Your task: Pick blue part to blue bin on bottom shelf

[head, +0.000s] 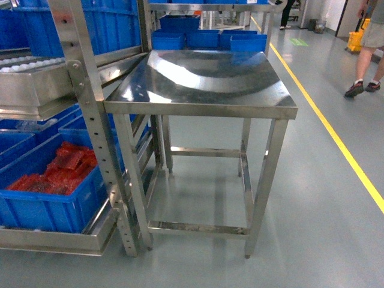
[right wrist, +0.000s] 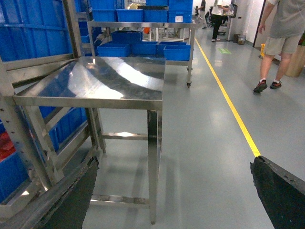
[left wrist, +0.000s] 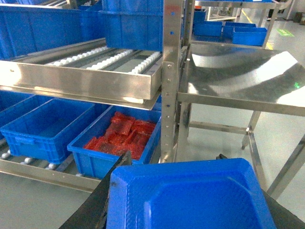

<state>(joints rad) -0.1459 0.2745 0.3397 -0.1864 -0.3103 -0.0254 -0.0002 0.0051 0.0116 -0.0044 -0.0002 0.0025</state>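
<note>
The left gripper [left wrist: 174, 167] is clamped on the blue part [left wrist: 186, 200], whose moulded blue face fills the bottom of the left wrist view between two dark fingers [left wrist: 95, 205]. The right gripper [right wrist: 174, 164] stands wide apart over bare floor, holding nothing, its two dark fingers [right wrist: 71, 200] at the lower corners of the right wrist view. Neither gripper shows in the head view. Only the left wrist view takes in the blue bin [left wrist: 43, 124], which sits empty on the bottom shelf [left wrist: 47, 174], touching the white rollers, just beside a second crate [left wrist: 90, 160] filled with red packets [left wrist: 124, 138]: two crates side by side on that level. The head view shows the packet crate but cuts off the bin's place at its left edge. One steel table [head: 198, 78] stands beside the rack in all three views. A yellow line [right wrist: 228, 102] runs along the floor to the right of it. The right wrist view catches two people, one walker [right wrist: 281, 38] near and another [right wrist: 219, 14] far down the aisle; the head view shows only their legs.
</note>
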